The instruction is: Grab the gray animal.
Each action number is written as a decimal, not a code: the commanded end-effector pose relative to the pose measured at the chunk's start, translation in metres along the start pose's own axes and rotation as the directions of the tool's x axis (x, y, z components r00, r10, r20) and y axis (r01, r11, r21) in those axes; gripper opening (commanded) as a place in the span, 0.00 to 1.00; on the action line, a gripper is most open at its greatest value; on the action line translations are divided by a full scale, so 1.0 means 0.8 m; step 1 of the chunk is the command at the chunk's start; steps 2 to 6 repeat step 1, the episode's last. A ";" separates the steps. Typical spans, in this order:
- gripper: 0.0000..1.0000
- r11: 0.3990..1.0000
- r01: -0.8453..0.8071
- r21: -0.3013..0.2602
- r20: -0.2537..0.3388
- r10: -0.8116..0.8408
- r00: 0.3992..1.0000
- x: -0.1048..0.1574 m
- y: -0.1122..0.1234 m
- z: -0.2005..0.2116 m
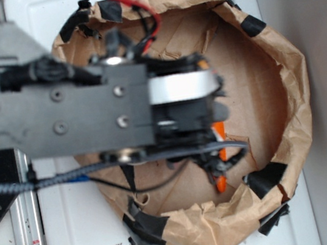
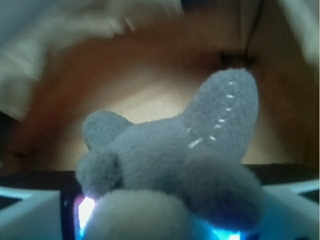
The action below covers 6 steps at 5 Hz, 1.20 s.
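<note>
The gray animal (image 2: 170,160) fills the wrist view: soft gray plush with a stitched floppy ear pointing up to the right and a paler rounded part at the bottom. It sits between my pale fingers (image 2: 30,215), and my gripper (image 2: 160,225) is shut on it. In the exterior view my gripper (image 1: 212,115) hangs over the middle of a brown paper bowl, and only a small gray bit of the gray animal (image 1: 221,111) shows at its right side.
The brown paper bowl (image 1: 286,79) has a crumpled rim patched with black tape. An orange carrot (image 1: 218,134) lies on the bowl's floor under my gripper. Black cables (image 1: 157,160) trail across the bowl. The arm's base plate (image 1: 1,110) fills the left.
</note>
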<state>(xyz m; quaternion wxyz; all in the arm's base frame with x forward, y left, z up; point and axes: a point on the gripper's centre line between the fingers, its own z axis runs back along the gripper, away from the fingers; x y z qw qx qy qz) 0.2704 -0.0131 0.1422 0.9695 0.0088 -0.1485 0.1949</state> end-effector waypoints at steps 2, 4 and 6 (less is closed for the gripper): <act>0.00 0.997 0.060 0.048 0.131 -0.066 0.989 0.013 -0.003 0.032; 0.00 0.997 0.060 0.048 0.131 -0.066 0.989 0.013 -0.003 0.032; 0.00 0.997 0.060 0.048 0.131 -0.066 0.989 0.013 -0.003 0.032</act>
